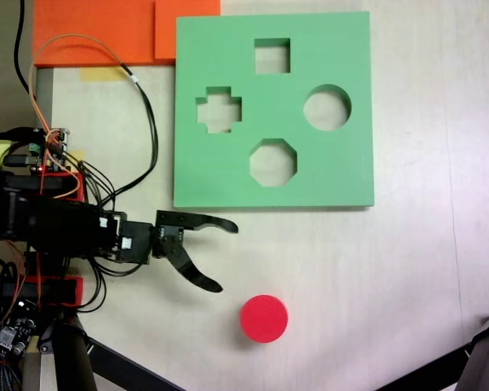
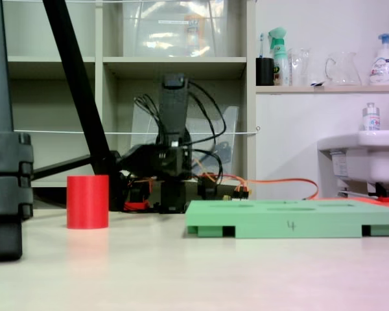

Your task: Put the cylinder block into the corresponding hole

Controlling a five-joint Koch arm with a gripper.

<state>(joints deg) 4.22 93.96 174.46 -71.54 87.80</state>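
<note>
Down at the bottom of the top-down fixed view sit dark tripod legs (image 1: pixel 98 354), and just above them the red cylinder block (image 1: pixel 265 318) lies flat-topped on the pale table (image 1: pixel 407 269), untouched. To its upper left is my gripper (image 1: pixel 222 257) — jaws partly open, nothing between them, the lower tip near the block but apart from it. Further up lies the green foam board (image 1: pixel 350 175); its circular hole (image 1: pixel 327 107) is on the right side, with an octagonal cutout (image 1: pixel 273 162), a cross cutout (image 1: pixel 218 110) and a square cutout (image 1: pixel 272 55) around it.

From the low fixed view, a black tripod foot (image 2: pixel 6 188) looms at left. Beyond it the cylinder block (image 2: pixel 87 201) stands upright, well apart from the green board (image 2: pixel 292 217) at right — my arm (image 2: pixel 172 146) rises behind, between them.
</note>
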